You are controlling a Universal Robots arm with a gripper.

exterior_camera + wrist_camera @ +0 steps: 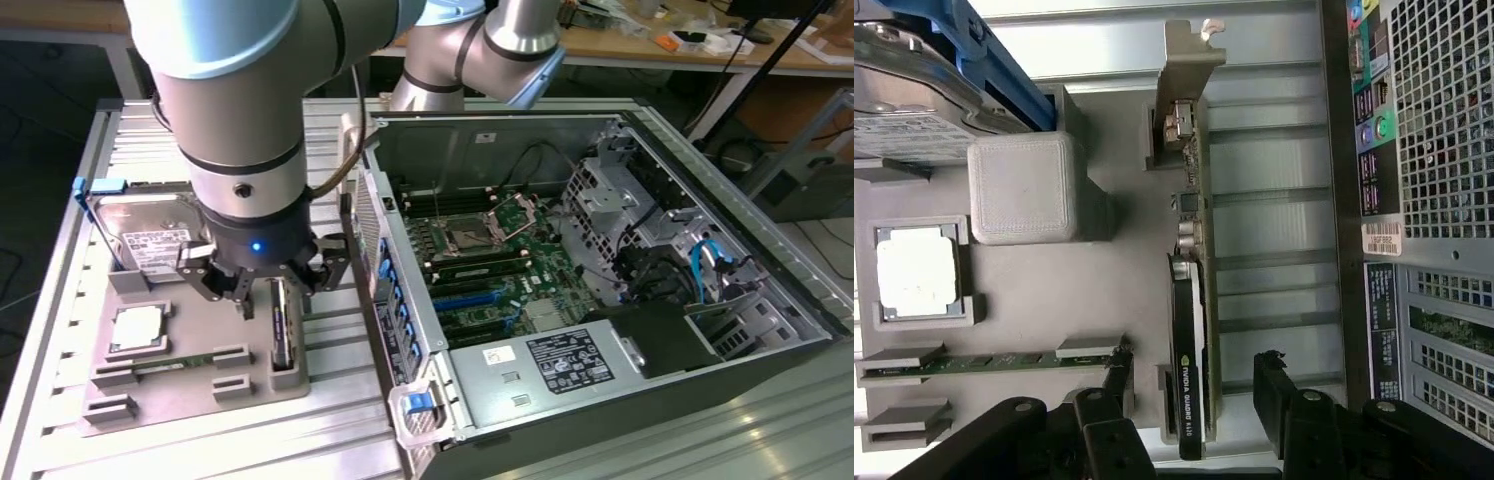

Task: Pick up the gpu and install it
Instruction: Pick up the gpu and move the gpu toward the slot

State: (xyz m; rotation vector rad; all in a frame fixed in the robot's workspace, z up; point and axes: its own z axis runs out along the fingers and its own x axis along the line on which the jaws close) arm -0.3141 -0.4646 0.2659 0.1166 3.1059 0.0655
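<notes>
— Gpu position?
— Standing on edge in a slot at the right side of the grey holder tray in the exterior view, silver bracket at its far end.
— Tray contents, left to right?
— Hard drive far left, processor chip nearer, memory stick standing on edge in its slot, then the card.
— End effector?
— Gripper low over the card, jaws spread wide, one of the fingers on each side with a gap showing at both. Nothing gripped.
— Right of the tray?
— Open computer case just beside it, motherboard exposed.
</notes>
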